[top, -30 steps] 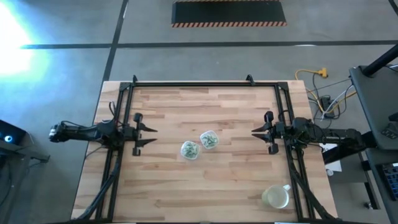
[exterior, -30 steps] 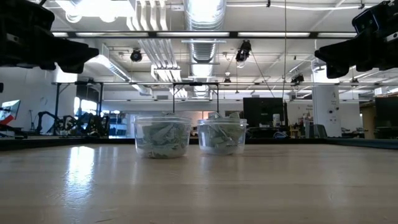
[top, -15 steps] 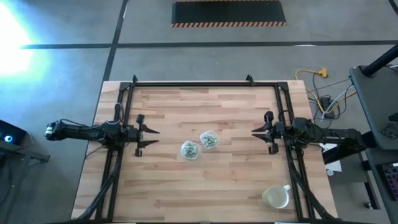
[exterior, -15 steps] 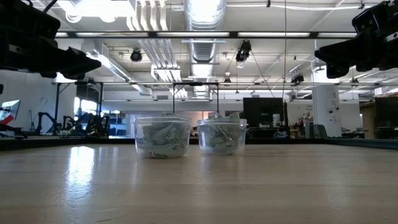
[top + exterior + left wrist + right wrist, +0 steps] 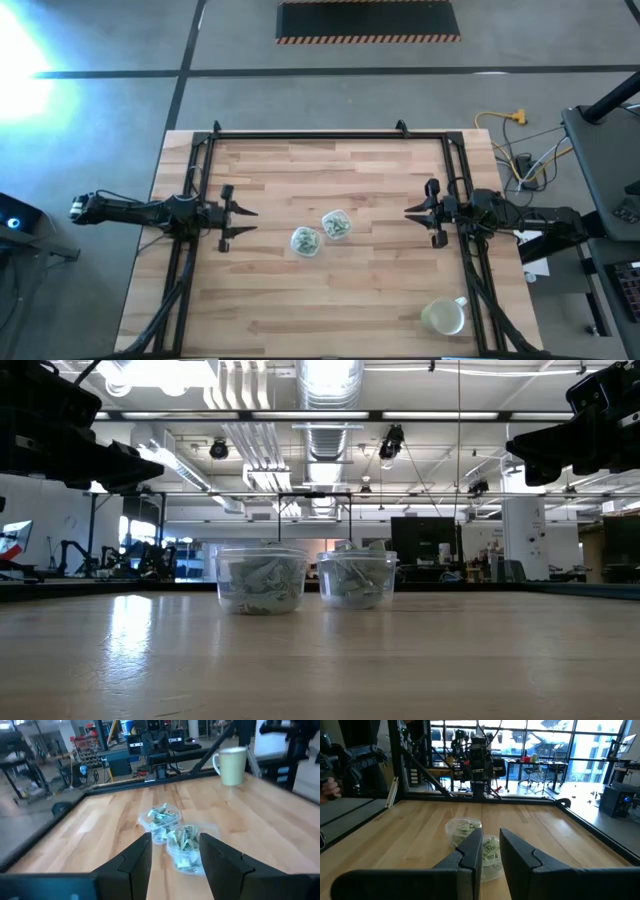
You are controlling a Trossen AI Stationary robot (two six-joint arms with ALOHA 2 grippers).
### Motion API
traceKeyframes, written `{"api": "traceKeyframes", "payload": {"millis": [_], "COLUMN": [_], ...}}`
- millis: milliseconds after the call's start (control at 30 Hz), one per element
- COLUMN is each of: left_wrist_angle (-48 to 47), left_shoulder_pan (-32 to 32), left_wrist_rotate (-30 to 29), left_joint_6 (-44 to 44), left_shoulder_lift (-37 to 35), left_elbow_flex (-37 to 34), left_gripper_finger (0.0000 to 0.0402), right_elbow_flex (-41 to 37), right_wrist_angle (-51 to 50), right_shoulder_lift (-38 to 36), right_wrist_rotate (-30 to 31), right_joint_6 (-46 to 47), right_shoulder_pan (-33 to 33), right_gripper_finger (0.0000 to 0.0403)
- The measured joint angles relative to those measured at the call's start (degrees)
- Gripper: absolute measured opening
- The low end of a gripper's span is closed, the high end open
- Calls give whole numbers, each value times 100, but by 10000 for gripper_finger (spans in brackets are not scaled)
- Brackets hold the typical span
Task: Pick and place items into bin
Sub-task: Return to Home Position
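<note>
Two small clear tubs (image 5: 305,241) (image 5: 337,224) stand side by side on their bases at the middle of the wooden table (image 5: 320,300). The items (image 5: 180,842), tiny pale green-and-white crumpled pieces, lie inside them. A bin apart from these tubs is out of view. My left gripper (image 5: 247,221) hovers open near the table's left edge, pointing at the tubs; in the left wrist view its fingers (image 5: 140,855) frame the nearer tub (image 5: 186,847). My right gripper (image 5: 410,214) hovers near the right edge, pointing left. It is narrowly open with nothing between its fingers (image 5: 470,847).
A yellowish-white mug (image 5: 443,317) stands at the table's near right corner. A black metal frame (image 5: 300,135) runs along the far, left and right edges. Bare wood lies between each gripper and the tubs and along the near side.
My left gripper has tipped a little downward. Its fingertips have come slightly toward the tubs and stay open. The right arm and the tubs have kept still.
</note>
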Motion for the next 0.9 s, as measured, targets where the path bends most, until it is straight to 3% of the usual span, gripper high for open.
{"api": "traceKeyframes", "payload": {"millis": [133,333,900], "left_wrist_angle": [50,-136,-265], "left_shoulder_pan": [0,13,15], "left_wrist_rotate": [80,185,393], "left_joint_6": [-224,-182,-177], "left_shoulder_lift": [-159,-996,-956], "left_elbow_flex": [16,23,33], "left_gripper_finger": [148,148,148], "right_elbow_flex": [0,0,0], "right_wrist_angle": [0,0,2], "right_shoulder_lift": [0,-1,-4], "right_wrist_rotate": [0,0,-8], "right_joint_6": [0,4,-2], "right_shoulder_pan": [0,0,0], "right_gripper_finger": [57,57,57]}}
